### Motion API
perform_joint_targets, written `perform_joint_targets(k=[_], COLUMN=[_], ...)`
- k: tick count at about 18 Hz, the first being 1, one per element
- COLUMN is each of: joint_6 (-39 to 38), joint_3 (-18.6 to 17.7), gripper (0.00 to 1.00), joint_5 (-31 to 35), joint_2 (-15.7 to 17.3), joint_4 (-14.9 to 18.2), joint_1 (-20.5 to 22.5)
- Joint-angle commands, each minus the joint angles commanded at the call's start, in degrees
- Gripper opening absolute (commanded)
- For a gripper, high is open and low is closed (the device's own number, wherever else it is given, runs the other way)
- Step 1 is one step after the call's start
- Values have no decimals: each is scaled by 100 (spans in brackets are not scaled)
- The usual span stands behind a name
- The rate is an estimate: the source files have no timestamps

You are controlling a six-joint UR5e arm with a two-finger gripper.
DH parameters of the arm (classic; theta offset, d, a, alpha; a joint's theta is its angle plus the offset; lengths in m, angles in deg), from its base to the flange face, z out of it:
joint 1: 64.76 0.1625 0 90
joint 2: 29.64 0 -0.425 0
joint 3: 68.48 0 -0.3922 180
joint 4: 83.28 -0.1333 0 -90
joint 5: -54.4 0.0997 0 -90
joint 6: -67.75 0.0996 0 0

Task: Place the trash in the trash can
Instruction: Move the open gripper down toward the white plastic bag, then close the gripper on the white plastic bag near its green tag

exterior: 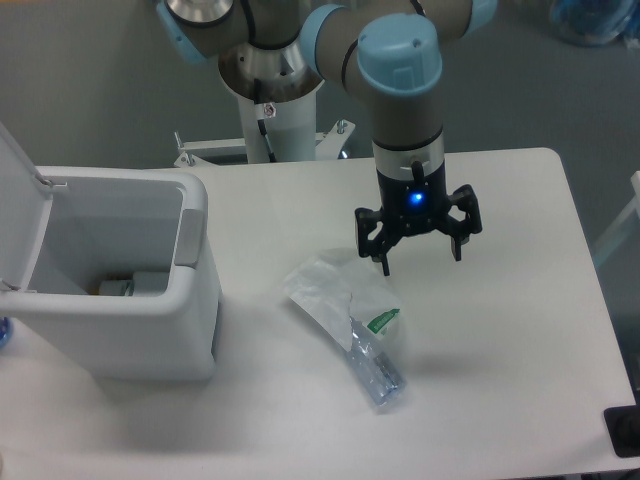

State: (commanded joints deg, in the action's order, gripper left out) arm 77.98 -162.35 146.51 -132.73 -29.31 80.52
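Observation:
The trash lies in the middle of the table: a crumpled white translucent wrapper with a small green print, and a clear plastic bottle poking out from under its lower right end. My gripper hangs open high above and to the right of the wrapper's upper edge, its left fingertip well clear of the wrapper, nothing between the fingers. The trash can, a big white boxy bin with a grey patch near its rim, stands at the left with its lid raised; some items lie at its bottom.
The arm's white base column rises behind the table's far edge. The table's right edge runs near x 600, with a dark object at the lower right corner.

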Motion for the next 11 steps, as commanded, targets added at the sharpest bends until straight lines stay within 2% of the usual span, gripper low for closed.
perform_joint_targets(k=[2,6,11], joint_6=[-599,-1057,-1111], joint_3=[0,27,44], gripper=[100,100,100], joint_5=[44,263,510], joint_2=[-141,-509,-862], joint_4=[-18,-27,-18], joint_1=[-97,-316,-510])
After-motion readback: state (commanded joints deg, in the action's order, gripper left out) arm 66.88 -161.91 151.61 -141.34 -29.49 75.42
